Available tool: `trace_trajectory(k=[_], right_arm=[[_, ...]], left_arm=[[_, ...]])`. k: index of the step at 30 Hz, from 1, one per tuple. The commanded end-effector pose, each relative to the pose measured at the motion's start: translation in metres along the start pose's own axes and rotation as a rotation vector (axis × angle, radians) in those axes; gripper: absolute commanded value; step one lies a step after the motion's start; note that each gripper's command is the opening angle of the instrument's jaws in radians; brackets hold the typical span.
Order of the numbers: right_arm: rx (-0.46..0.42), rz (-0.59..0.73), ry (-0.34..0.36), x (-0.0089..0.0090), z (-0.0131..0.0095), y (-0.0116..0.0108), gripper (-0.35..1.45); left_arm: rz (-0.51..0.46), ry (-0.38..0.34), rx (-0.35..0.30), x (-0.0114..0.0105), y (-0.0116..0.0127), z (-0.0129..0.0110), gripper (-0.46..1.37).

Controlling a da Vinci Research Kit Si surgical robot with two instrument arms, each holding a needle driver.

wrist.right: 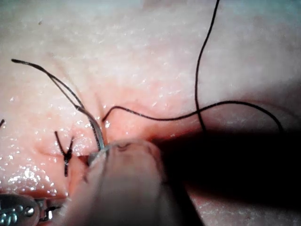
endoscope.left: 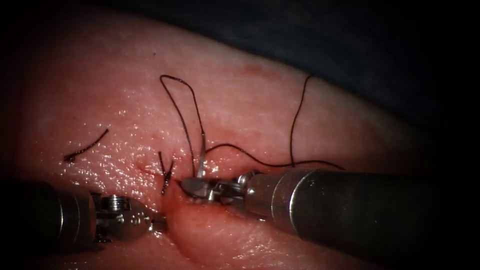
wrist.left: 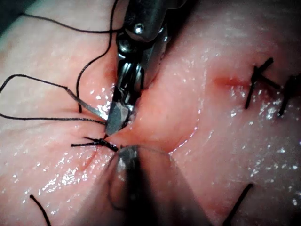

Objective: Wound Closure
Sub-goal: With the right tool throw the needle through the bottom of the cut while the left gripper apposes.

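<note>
The right tool [endoscope.left: 196,188] comes in across the tissue [endoscope.left: 260,115] and is shut on the curved needle [endoscope.left: 201,159] at the cut's right edge. The needle's tail end rises from the jaws, with the dark thread [endoscope.left: 250,156] running off it in loops. Its point is hidden past the jaws, so I cannot tell whether it is in the tissue. In the left wrist view the same jaws [wrist.left: 117,117] clamp the needle [wrist.left: 87,104]. The left tool [endoscope.left: 156,224] presses against the cut's left edge [endoscope.left: 172,220]. It holds no needle or thread.
A tied stitch [endoscope.left: 165,176] with short ends sits just above the open part of the cut. A loose cut end of thread [endoscope.left: 86,148] lies on the tissue at the left. Red fluid wets the cut. The right tool's thick shaft [endoscope.left: 350,210] covers the lower right.
</note>
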Motion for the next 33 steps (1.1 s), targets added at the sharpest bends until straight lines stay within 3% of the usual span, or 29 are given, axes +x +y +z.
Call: trace_trajectory(k=[1, 9, 11, 12, 17, 18, 20, 22, 23, 24, 27, 33], right_arm=[[-0.007, 0.012, -0.006, -0.0002, -0.0001, 0.0001, -0.35], [-0.026, 0.033, -0.026, -0.0022, 0.0002, 0.0009, -0.35], [-0.018, 0.038, -0.025, -0.0019, 0.0, 0.0006, -0.35], [0.034, 0.046, -0.031, -0.0012, -0.0002, 0.0002, -0.35], [0.192, -0.207, 0.031, 0.002, -0.001, -0.0011, -0.35], [0.205, -0.299, 0.049, 0.0029, -0.0011, -0.0012, -0.26], [0.21, -0.391, 0.069, 0.0043, -0.0011, -0.0012, 0.22], [0.201, -0.467, 0.081, 0.0051, -0.001, -0.0012, 0.44], [0.196, -0.508, 0.087, 0.0057, -0.0009, -0.0011, 0.7], [0.194, -0.533, 0.088, 0.0062, -0.0009, -0.0011, 0.82], [0.187, -0.637, 0.089, 0.0076, -0.001, -0.0009, 1.11], [0.201, -0.733, 0.094, 0.0093, -0.0017, -0.0009, 1.23]], left_arm=[[0.0, 0.0, -0.008, 0.0, 0.0, 0.0, -0.35], [0.0, 0.0, -0.008, 0.0, 0.0, 0.0, -0.35], [0.0, 0.0, -0.008, 0.0, 0.0, 0.0, -0.35], [0.0, 0.0, -0.008, 0.0, 0.0, 0.0, -0.35], [0.0, 0.0, -0.008, 0.0, 0.0, 0.0, -0.35], [0.0, 0.0, -0.008, 0.0, 0.0, 0.0, -0.35], [0.0, 0.0, -0.008, 0.0, 0.0, 0.0, -0.35], [0.0, 0.0, -0.008, 0.0, 0.0, 0.0, -0.35], [0.0, 0.0, -0.008, 0.0, 0.0, 0.0, -0.35], [0.0, 0.0, -0.008, 0.0, 0.0, 0.0, -0.35], [0.0, 0.0, -0.008, 0.0, 0.0, 0.0, -0.35], [0.0, 0.0, -0.008, -0.0001, 0.0, 0.0, -0.35]])
